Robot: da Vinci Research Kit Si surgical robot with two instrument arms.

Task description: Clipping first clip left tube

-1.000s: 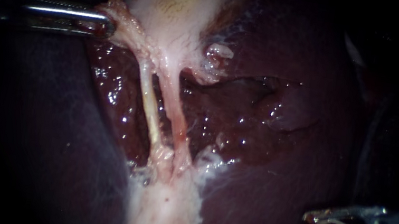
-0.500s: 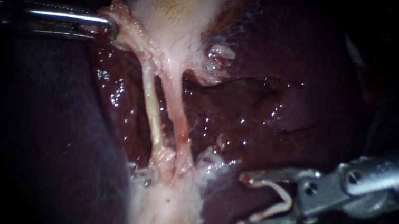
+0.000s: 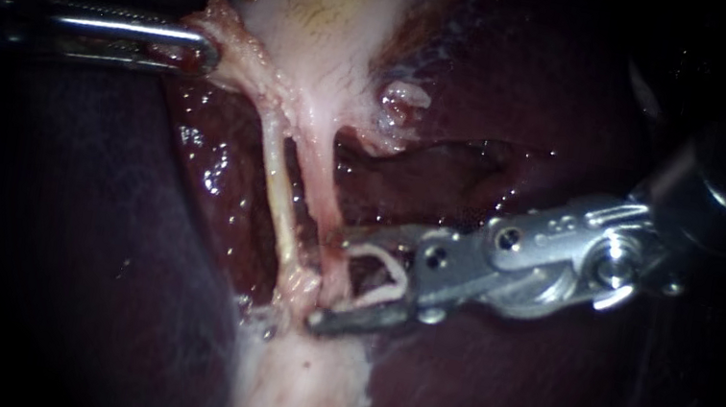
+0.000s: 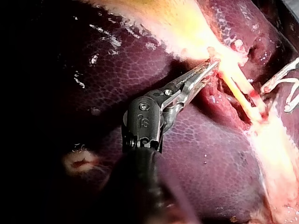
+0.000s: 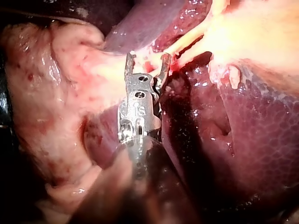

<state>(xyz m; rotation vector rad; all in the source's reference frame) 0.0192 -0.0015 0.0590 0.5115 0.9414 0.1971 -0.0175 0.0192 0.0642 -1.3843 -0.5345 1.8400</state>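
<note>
Step in hand: the approach, with the clip not yet on. My left instrument (image 3: pixel 197 53) comes in from the left, jaws pressed together on a flap of pale tissue (image 3: pixel 232 47) at the far end of the tubes. It holds the flap out to the left, so both tubes stand taut over the liver (image 3: pixel 467 405). The left wrist view shows the same pinch.

Target is the left tube (image 3: pixel 277 205), the thinner, yellowish one. It runs far to near just left of the pinker right tube (image 3: pixel 324 202), and the two meet at the near end in a pale band (image 3: pixel 295 387).

My right instrument (image 3: pixel 330 276) enters from the right, jaws wide apart and carrying a clip (image 3: pixel 401 282) seated against both. The jaw tips reach the near part of the right tube. The left tube lies just beyond them, not between them.

Next, as I read it:
- Take the tips further left, past the right tube, until the left tube alone sits deep in the clip and square across it, then squeeze.
- Main risk is catching the right tube, or both tubes, in one bite.
- Tension on the left side should hold.
</note>
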